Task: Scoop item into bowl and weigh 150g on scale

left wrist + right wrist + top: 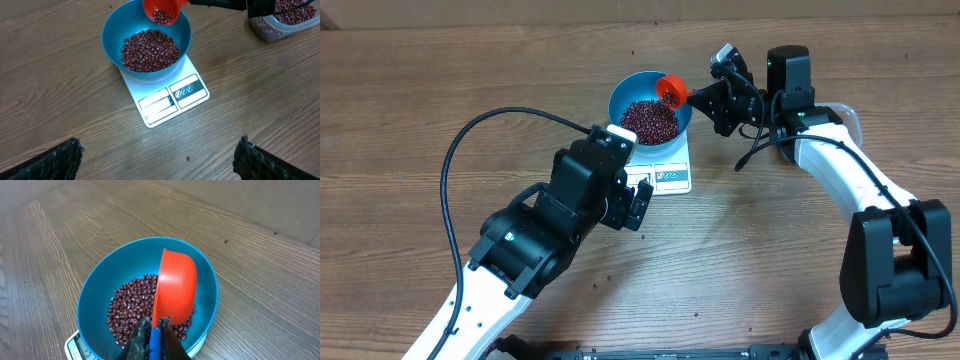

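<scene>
My right hand [708, 100] is clamped tight on the handle of the red scoop [671, 90], and everything turns on where that scoop sits over the blue bowl [620, 100]. The scoop's long axis runs right to left: handle at my fingers on the right, cup out over the bowl's far right rim. The cup is tipped, its mouth turned down and leftward toward the bowl's middle. From the left wrist view, a few beans lie in the cup's lip, above the heap of beans [650, 120] in the bowl.

The bowl stands on the far end of the white scale [670, 178], whose display strip faces the near side; I cannot read it from here. So the target lies directly below and just left of the cup. I judge that a little more roll of my wrist would drop the rest inside the rim.

My left hand [638, 205] hangs wide and empty, near the scale's near left corner, touching nothing. The clear tub [285, 17] of beans sits to the right, beyond my right hand.
</scene>
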`<act>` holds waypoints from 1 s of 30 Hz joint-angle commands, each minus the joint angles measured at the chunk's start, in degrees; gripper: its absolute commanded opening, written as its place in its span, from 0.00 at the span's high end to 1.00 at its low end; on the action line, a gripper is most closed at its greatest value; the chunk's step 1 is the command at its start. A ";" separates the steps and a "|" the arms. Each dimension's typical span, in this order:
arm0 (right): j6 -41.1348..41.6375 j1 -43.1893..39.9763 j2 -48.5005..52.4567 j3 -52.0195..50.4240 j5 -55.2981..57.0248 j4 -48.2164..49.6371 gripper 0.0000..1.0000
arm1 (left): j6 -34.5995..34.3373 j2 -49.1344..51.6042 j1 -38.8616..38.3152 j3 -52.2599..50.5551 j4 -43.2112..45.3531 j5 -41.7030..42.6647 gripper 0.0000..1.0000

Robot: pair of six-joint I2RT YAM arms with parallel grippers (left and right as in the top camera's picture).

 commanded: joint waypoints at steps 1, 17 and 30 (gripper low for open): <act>0.28 0.20 0.37 0.22 0.33 0.17 0.96 | -0.42 -0.96 0.26 0.22 0.20 -0.35 0.00; 0.26 0.20 0.37 0.22 0.33 -0.70 0.96 | -0.42 -0.98 0.26 0.22 0.20 -0.35 0.01; 3.26 1.01 0.37 0.22 3.61 -5.22 0.96 | -0.42 -0.96 0.26 0.22 0.20 -0.35 0.00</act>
